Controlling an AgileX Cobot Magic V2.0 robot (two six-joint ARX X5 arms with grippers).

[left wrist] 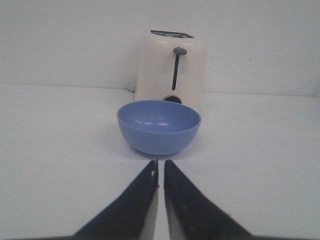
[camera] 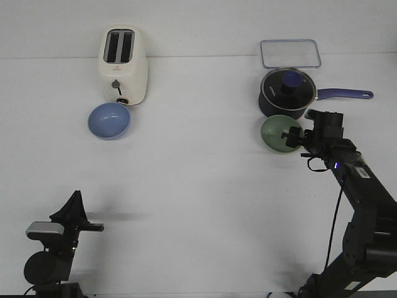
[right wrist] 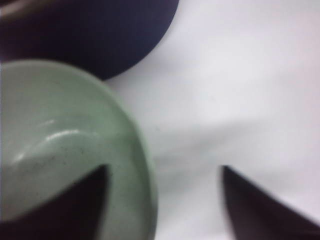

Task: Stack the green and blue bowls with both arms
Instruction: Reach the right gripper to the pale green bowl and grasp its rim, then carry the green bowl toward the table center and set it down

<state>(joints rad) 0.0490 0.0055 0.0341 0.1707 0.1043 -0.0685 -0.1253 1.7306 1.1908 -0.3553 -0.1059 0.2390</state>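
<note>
The blue bowl [camera: 109, 120] sits upright on the white table just in front of the toaster; it also shows in the left wrist view [left wrist: 159, 126]. My left gripper [camera: 93, 227] is shut and empty near the table's front left, far from that bowl; in its wrist view [left wrist: 161, 167] the jaws almost touch. The green bowl [camera: 278, 134] sits in front of the navy saucepan. My right gripper [camera: 293, 138] is open at the bowl's right rim. In the right wrist view [right wrist: 162, 175] one finger is inside the green bowl [right wrist: 65, 135], the other outside.
A cream toaster [camera: 123, 64] stands at the back left, close behind the blue bowl. A navy lidded saucepan [camera: 287, 92] with a handle pointing right stands right behind the green bowl. A clear lidded box [camera: 290, 53] lies at the back right.
</note>
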